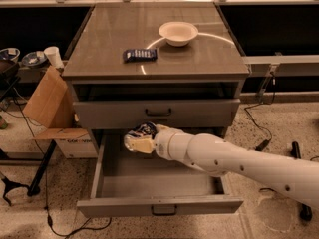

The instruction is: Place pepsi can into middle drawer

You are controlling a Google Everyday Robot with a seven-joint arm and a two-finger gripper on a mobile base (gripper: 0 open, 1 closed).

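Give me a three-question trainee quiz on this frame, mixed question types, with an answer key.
1. True or false: the middle drawer is shut.
2. The gripper, just under the upper drawer front at the open drawer's back left, holds: A a cup, B the pepsi can, C nothing.
3. Name the two things on the cabinet top.
Key: 1 false. 2 B. 3 the white bowl and the dark-blue snack packet.
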